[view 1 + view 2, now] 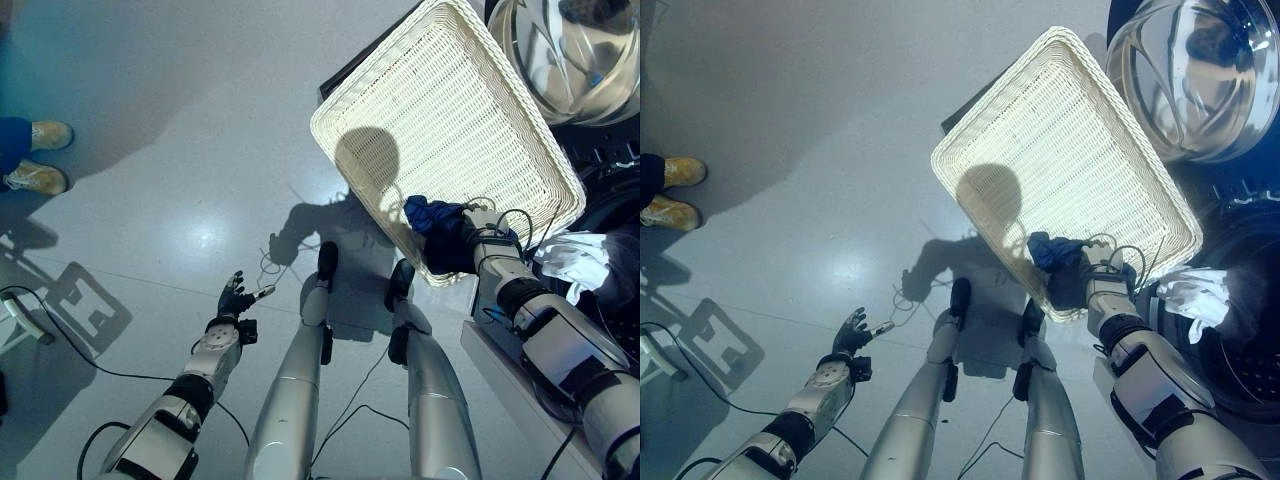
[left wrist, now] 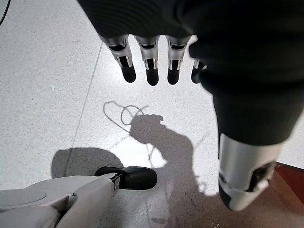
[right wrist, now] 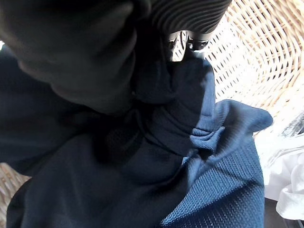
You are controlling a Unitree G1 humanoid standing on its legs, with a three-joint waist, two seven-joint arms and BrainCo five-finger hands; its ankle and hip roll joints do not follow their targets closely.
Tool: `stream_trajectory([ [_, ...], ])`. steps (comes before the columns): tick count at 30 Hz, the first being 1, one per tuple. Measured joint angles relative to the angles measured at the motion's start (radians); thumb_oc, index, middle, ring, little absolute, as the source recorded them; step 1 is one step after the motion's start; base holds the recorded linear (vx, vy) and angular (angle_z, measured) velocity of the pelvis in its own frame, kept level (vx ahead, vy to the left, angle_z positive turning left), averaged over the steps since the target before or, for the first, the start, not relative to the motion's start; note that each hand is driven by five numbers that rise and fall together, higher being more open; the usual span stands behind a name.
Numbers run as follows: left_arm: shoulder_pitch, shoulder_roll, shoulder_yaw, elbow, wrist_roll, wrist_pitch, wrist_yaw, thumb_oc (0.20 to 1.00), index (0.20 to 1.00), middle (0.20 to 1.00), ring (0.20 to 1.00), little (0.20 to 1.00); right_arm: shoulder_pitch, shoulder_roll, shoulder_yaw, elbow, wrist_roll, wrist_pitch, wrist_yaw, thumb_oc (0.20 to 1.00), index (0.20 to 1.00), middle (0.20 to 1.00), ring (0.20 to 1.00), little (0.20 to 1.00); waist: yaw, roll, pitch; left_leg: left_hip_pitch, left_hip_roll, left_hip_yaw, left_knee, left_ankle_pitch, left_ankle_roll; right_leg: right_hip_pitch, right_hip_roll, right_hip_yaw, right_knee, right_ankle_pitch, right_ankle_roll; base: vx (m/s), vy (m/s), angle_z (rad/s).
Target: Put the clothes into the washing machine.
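Blue cloth (image 1: 432,214) bunches in the right hand's (image 1: 478,240) curled grip at the wicker basket's (image 1: 440,110) near rim, while the left hand (image 1: 234,298) hangs open over the floor (image 1: 180,130).

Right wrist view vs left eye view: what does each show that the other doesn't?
Right wrist view alone: the knit texture and bunched folds of the dark blue garment, up close.

Left eye view alone: the whole white rectangular wicker basket, the shiny glass door of the washing machine, a person's tan shoes, and the left robot hand open over the grey floor.

Both: the blue garment at the basket's near corner, the right robot hand on it, and crumpled white cloth alongside.
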Motion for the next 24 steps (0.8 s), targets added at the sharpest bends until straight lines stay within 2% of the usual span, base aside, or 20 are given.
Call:
stream_trajectory([
  [9,-0.010,0.000,0.000,-0.001,0.000,0.000,0.006,1.000,1.000,1.000,1.000,1.000,-0.004,-0.010,-0.003,0.005,-0.010,0.011,-0.061,0.200,0.200,0.200,0.200,0.200,-0.002,0.001,0.000,-0.022,0.001,-0.018,0.000,0.007,-0.010,-0.024,0.003,0.002,0.026,-0.012,0.003,0.00,-0.015,0.05],
  [11,-0.010,0.002,0.001,-0.002,0.000,0.004,0.007,1.000,1.000,1.000,1.000,1.000,-0.008,-0.017,-0.008,-0.001,0.124,-0.005,-0.085,0.200,0.200,0.200,0.200,0.200,-0.003,0.001,0.000,-0.024,0.002,-0.019,0.000,0.008,-0.010,-0.027,0.003,0.002,0.028,-0.012,0.003,0.00,0.000,0.00],
  [14,-0.010,0.002,0.001,-0.002,0.000,0.004,0.007,1.000,1.000,1.000,1.000,1.000,-0.008,-0.017,-0.008,-0.001,0.124,-0.005,-0.085,0.200,0.200,0.200,0.200,0.200,-0.003,0.001,0.000,-0.024,0.002,-0.019,0.000,0.008,-0.010,-0.027,0.003,0.002,0.028,-0.012,0.003,0.00,0.000,0.00],
  [15,-0.011,0.016,0.002,-0.015,0.000,0.019,0.009,1.000,1.000,1.000,1.000,1.000,-0.005,-0.035,-0.170,-0.025,0.574,-0.074,-0.063,0.200,0.200,0.200,0.200,0.200,-0.004,0.001,0.000,-0.024,0.001,-0.018,0.004,0.009,-0.010,-0.027,0.002,0.002,0.029,-0.009,-0.001,0.00,0.059,-0.01],
  [16,-0.010,0.022,0.004,-0.024,0.000,0.023,0.011,1.000,1.000,1.000,1.000,1.000,0.005,-0.037,-0.268,-0.039,0.709,-0.095,-0.037,0.200,0.200,0.200,0.200,0.200,-0.006,0.001,0.000,-0.024,0.001,-0.017,0.005,0.009,-0.010,-0.027,0.002,0.002,0.029,-0.009,-0.002,0.00,0.059,-0.01],
  [17,-0.010,0.022,0.004,-0.024,0.000,0.023,0.011,1.000,1.000,1.000,1.000,1.000,0.005,-0.037,-0.268,-0.039,0.709,-0.095,-0.037,0.200,0.200,0.200,0.200,0.200,-0.006,0.001,0.000,-0.024,0.001,-0.017,0.005,0.009,-0.010,-0.027,0.002,0.002,0.029,-0.009,-0.002,0.00,0.058,-0.02],
  [18,0.023,0.015,0.064,-0.069,0.002,0.037,0.016,1.000,1.000,1.000,1.000,1.000,0.124,-0.003,-0.601,-0.173,1.162,-0.141,0.061,0.200,0.200,0.200,0.200,0.200,-0.011,-0.002,0.001,-0.017,0.002,0.006,0.019,0.008,-0.009,-0.020,0.003,0.015,0.030,-0.007,-0.004,0.00,0.000,0.00],
  [19,0.023,0.015,0.064,-0.069,0.002,0.037,0.016,1.000,1.000,1.000,1.000,1.000,0.124,-0.003,-0.601,-0.173,1.162,-0.141,0.061,0.200,0.200,0.200,0.200,0.200,-0.011,-0.002,0.001,-0.017,0.002,0.006,0.019,0.008,-0.009,-0.020,0.003,0.015,0.030,-0.007,-0.004,-0.01,0.029,-0.14],
  [20,0.048,0.004,0.086,-0.071,0.002,0.038,0.030,1.000,1.000,1.000,1.000,1.000,0.186,0.024,-0.643,-0.230,1.404,-0.200,0.117,0.200,0.200,0.200,0.200,0.200,-0.016,-0.002,0.001,0.010,0.002,0.031,0.015,0.004,-0.005,0.000,0.004,0.031,0.028,-0.007,-0.004,-0.01,0.024,-0.12],
  [21,0.048,0.004,0.086,-0.071,0.002,0.038,0.030,1.000,1.000,1.000,1.000,1.000,0.186,0.024,-0.643,-0.230,1.404,-0.200,0.117,0.200,0.200,0.200,0.200,0.200,-0.016,-0.002,0.001,0.010,0.002,0.031,0.015,0.004,-0.005,0.000,0.004,0.031,0.028,-0.007,-0.004,-0.03,0.045,-0.32],
  [22,0.081,0.003,0.086,-0.052,0.002,0.037,0.039,1.000,1.000,1.000,1.000,1.000,0.239,0.074,-0.576,-0.247,1.601,-0.229,0.170,0.200,0.200,0.200,0.200,0.200,-0.061,-0.002,0.001,0.046,0.001,0.051,0.012,-0.003,0.004,0.026,0.005,0.048,0.028,-0.005,0.001,-0.07,0.075,-0.25],
  [23,0.087,-0.003,0.087,-0.053,0.003,0.036,0.043,1.000,1.000,1.000,1.000,1.000,0.273,0.097,-0.569,-0.272,1.665,-0.239,0.192,0.200,0.200,0.200,0.200,0.200,-0.083,-0.004,0.000,0.051,0.003,0.061,0.012,-0.003,0.004,0.028,0.007,0.056,0.027,-0.003,0.004,-0.09,0.108,-0.39],
  [24,0.089,-0.015,0.090,-0.047,0.003,0.023,0.047,1.000,1.000,1.000,1.000,1.000,0.350,0.139,-0.609,-0.381,1.800,-0.260,0.235,0.200,0.200,0.200,0.200,0.200,-0.090,-0.009,-0.001,0.055,0.007,0.086,0.013,-0.009,0.009,0.021,0.012,0.082,0.021,-0.003,0.009,-0.08,0.105,-0.34],
])
